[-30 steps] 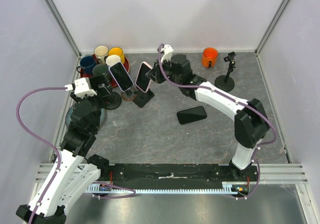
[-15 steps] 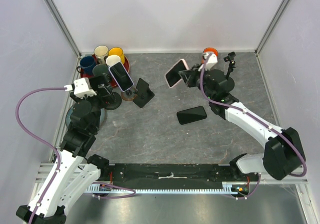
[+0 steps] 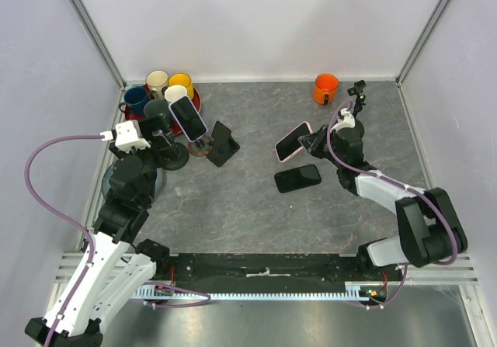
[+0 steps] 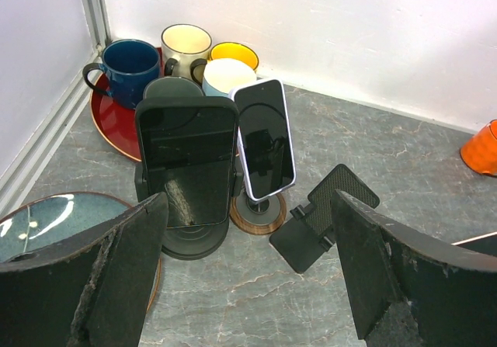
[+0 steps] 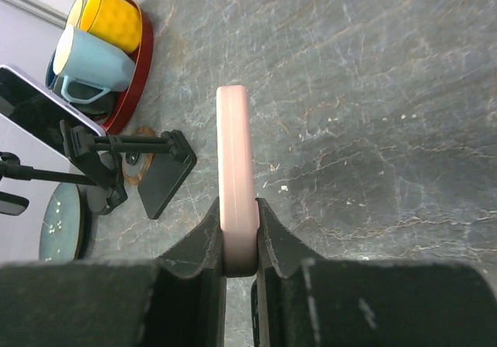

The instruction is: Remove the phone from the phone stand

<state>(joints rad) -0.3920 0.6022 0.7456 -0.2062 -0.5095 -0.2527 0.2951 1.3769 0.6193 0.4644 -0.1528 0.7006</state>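
Note:
My right gripper [image 3: 312, 140] is shut on the right-hand long side of a pink phone [image 3: 292, 143], which is held screen up above the table right of centre. In the right wrist view the pink phone [image 5: 237, 141] is pinched between both fingers of the right gripper [image 5: 238, 207]. The black folding phone stand [image 3: 224, 144] is empty; it also shows as a stand [image 4: 322, 219] in the left wrist view. My left gripper [image 4: 248, 199] is open and faces a white-edged phone [image 4: 265, 139] on a wooden-based stand and a black phone [image 4: 187, 166] on a round black stand.
Another black phone [image 3: 297, 178] lies flat just below the pink one. Several mugs stand on a red tray [image 3: 196, 97] at the back left. An orange mug [image 3: 325, 89] and a small tripod stand [image 3: 351, 126] are at the back right. A blue plate [image 4: 39, 223] lies at the left.
The right arm has carried the pink phone off the black folding stand, rightward and toward the near side, over by the flat black phone. The left arm has not moved.

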